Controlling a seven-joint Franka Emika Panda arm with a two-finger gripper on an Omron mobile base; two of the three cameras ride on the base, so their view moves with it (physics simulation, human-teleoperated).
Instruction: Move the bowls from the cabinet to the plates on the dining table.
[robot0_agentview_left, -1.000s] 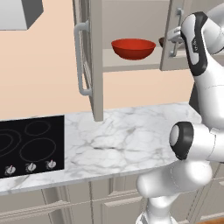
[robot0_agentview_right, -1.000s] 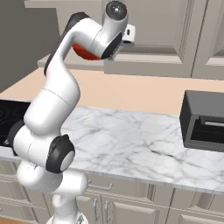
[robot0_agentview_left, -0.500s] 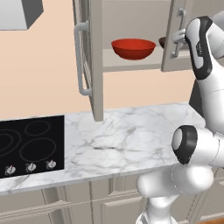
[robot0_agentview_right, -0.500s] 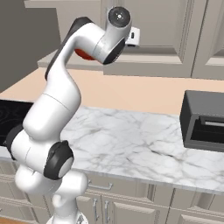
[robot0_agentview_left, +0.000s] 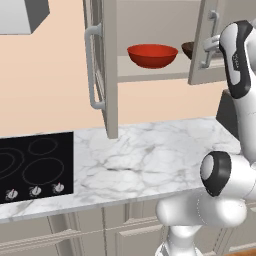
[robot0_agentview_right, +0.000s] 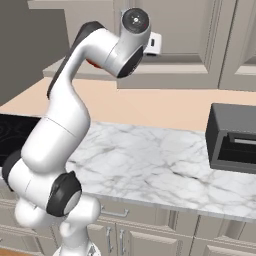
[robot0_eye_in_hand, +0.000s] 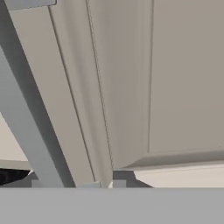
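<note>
While the gripper (robot0_agentview_left: 212, 42) sits right at the right cabinet door's silver handle (robot0_agentview_left: 209, 37), I cannot tell whether its fingers grip it or have let go. That door (robot0_agentview_left: 204, 45), only partly swung, could block or snag the arm. Beyond, the red bowl (robot0_agentview_left: 152, 55) and brown bowl (robot0_agentview_left: 188, 49) rest on the cabinet shelf (robot0_agentview_left: 150, 71).

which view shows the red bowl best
The left base view: the red bowl sits whole on the cabinet shelf between the open doors, with a dark brown bowl partly hidden beside it. In the right base view, just a red sliver peeks past the arm.
</note>
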